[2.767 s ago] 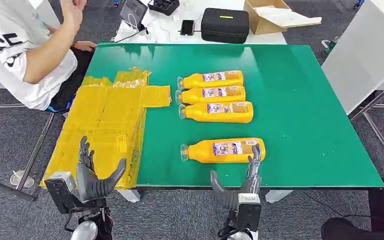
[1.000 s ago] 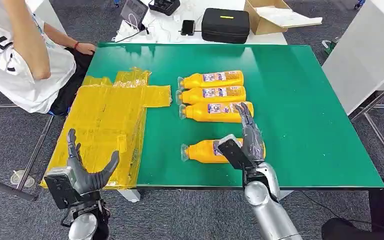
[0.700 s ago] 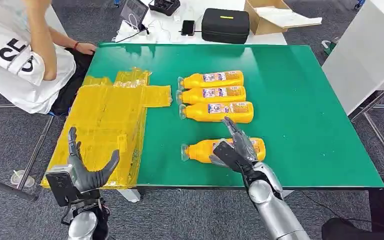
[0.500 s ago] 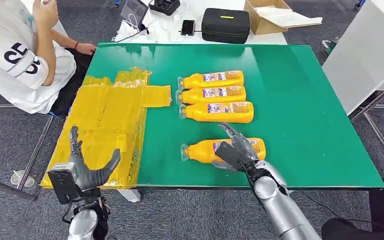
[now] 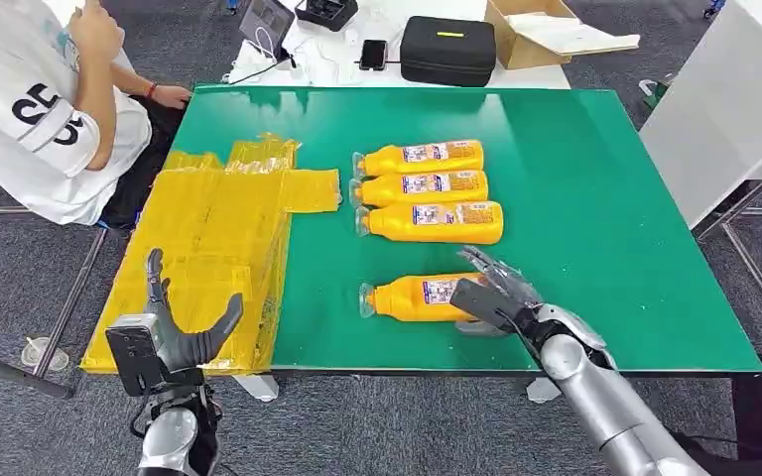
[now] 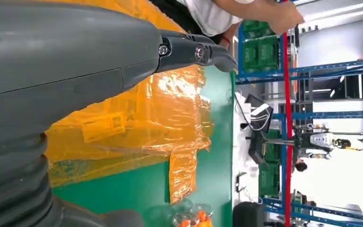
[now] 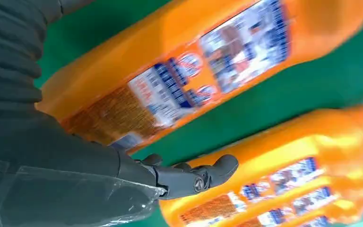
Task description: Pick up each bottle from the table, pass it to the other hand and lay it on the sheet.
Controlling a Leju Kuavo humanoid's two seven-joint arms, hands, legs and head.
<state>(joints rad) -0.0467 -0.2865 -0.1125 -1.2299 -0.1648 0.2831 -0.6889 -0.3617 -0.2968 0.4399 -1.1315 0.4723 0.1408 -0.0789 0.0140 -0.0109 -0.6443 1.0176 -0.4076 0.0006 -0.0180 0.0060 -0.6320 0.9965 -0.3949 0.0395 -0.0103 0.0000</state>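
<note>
Since the earlier frames, right robot hand (image 5: 491, 293) has swung in from below the near desk edge and now sits over the base end of the nearest bottle (image 5: 419, 297), fingers spread above it; whether they touch it cannot be told, and no grip is seen. Right wrist view: fingers (image 7: 194, 177) extend over the green gap between that bottle (image 7: 170, 85) and the next one (image 7: 283, 184).

Left robot hand (image 5: 181, 332): unchanged place, off the near left corner of the desk, raised with fingers apart, holding nothing. Left wrist view: fingers (image 6: 194, 49) open above the sheet (image 6: 137, 118).

Nearest bottle: orange, lying on its side close to the near edge, cap toward the sheet.

Sheet (image 5: 218, 238): yellow, crinkled, draped over the desk's left edge, bare of bottles.

Desk (image 5: 605, 218): green top.

Three more orange bottles (image 5: 427, 186): lying side by side in a row at mid-desk, caps toward the sheet, well apart from the nearest one.

Person (image 5: 30, 109): white shirt, seated beyond the far left corner.

Black case (image 5: 446, 50): on a white surface past the far edge.
</note>
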